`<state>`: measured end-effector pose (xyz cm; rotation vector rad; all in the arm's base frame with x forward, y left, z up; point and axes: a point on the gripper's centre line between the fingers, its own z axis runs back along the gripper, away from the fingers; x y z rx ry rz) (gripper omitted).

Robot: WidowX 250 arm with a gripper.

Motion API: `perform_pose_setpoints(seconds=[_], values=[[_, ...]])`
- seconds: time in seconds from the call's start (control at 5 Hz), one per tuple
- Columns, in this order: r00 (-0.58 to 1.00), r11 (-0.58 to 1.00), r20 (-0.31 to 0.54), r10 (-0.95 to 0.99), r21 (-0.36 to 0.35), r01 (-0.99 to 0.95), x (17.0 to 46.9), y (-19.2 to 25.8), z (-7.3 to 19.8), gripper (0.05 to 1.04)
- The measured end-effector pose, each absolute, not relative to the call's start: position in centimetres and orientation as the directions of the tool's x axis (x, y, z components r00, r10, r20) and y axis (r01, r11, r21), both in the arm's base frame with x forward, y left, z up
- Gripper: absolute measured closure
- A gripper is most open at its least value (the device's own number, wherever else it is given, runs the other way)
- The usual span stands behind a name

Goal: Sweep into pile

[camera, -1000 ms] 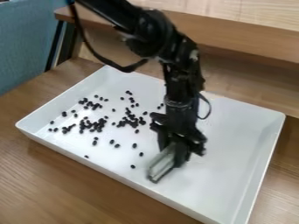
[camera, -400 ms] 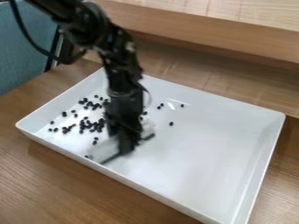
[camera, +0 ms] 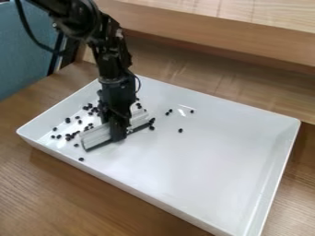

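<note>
"Where are the beads?"

"Black beads [camera: 67, 120], scattered over the left part of the white tray [camera: 227, 159], most beyond and to the left of the sweeper [camera: 95, 137]. A few lie right of it, apart from one another; a couple sit at its right end."

"And the sweeper?"

"Pale, dark along its lower edge, set slantwise low in the tray."

"State of the end effector [camera: 117, 132]?"

"Closed on the sweeper about midway along, pointing down."

"Pose of the arm [camera: 111, 60]?"

"Noted: enters at upper left, bends near the top, then drops almost upright, leaning slightly. A cable [camera: 31, 39] loops at its left."

"Surroundings?"

"Tray on a wooden desk [camera: 43, 184]; wooden ledge [camera: 234, 30] behind; blue panel [camera: 21, 60] at far left."
</note>
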<state>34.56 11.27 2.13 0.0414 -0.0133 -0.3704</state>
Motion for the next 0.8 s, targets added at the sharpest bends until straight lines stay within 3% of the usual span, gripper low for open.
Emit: perform_pose_setpoints(seconds=[0.4,0.8], values=[[0.938,0.938,0.030,-0.344,0.045,0.343,38.1,13.6,2.1,0.685],[0.984,0.983,0.035,-0.174,0.057,0.172,38.6,14.7,2.0,0.685]])
